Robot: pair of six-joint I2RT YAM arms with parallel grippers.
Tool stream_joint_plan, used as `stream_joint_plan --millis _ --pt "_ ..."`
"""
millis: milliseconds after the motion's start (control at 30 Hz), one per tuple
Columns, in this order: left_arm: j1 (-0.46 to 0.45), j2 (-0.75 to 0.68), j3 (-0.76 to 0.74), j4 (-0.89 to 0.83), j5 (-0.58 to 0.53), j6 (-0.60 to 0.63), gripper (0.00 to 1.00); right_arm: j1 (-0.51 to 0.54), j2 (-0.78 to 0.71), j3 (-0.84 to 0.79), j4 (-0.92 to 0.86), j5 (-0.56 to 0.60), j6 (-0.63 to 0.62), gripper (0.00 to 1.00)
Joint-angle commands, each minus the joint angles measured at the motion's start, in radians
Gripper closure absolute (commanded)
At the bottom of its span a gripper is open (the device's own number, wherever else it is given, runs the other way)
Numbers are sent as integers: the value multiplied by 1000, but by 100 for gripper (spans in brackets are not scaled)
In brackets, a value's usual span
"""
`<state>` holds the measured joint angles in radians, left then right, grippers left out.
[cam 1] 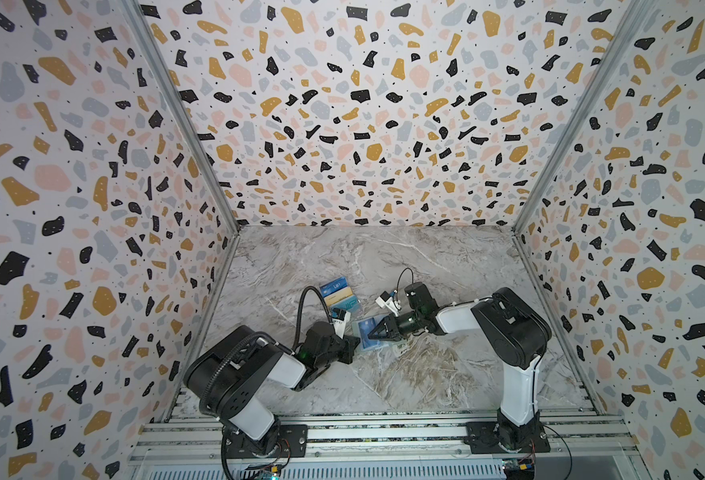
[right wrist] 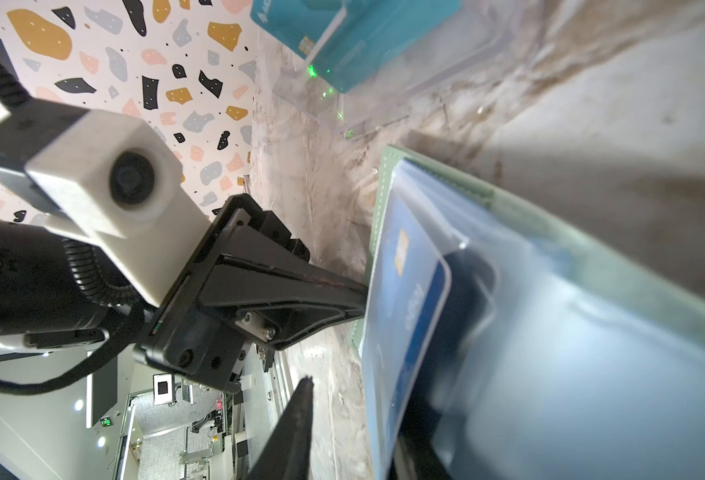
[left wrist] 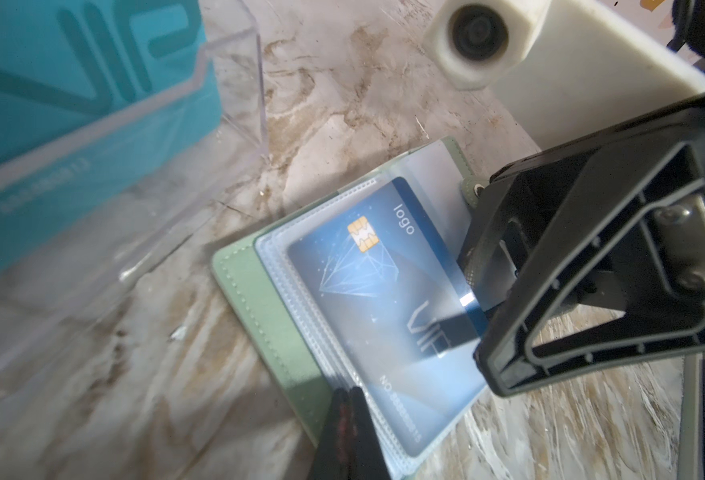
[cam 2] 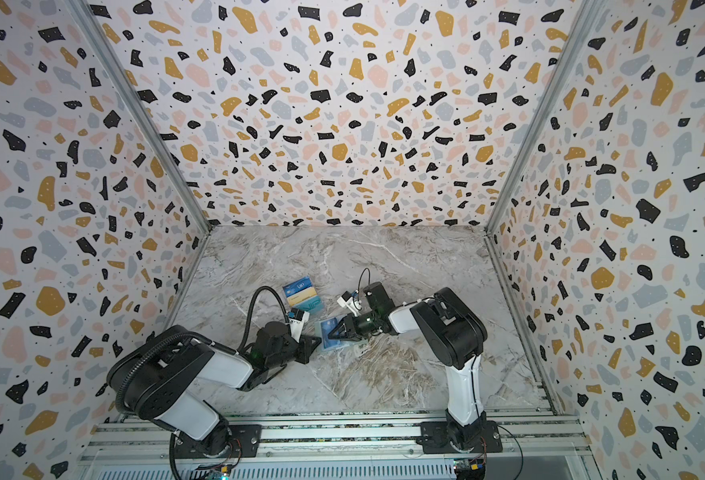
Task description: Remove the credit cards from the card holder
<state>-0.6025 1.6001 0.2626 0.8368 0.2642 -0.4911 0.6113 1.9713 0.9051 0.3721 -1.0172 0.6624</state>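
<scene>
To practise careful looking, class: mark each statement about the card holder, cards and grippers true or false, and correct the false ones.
1. The holder lies open on the table. True.
2. A blue card sits in its clear sleeve. True.
3. The left gripper is wide open. False: it is shut, at the holder's edge.
4. The clear stand is empty. False: it holds a teal card, among others.
</scene>
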Motion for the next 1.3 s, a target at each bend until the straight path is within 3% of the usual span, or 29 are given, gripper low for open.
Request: stream_joint_plan --millis 0,1267 --pt "-13 40 -17 -140 0 0 100 -6 -28 -15 51 -29 17 71" --pt "-13 70 2 -123 4 -10 100 -88 -98 -100 106 -55 39 77"
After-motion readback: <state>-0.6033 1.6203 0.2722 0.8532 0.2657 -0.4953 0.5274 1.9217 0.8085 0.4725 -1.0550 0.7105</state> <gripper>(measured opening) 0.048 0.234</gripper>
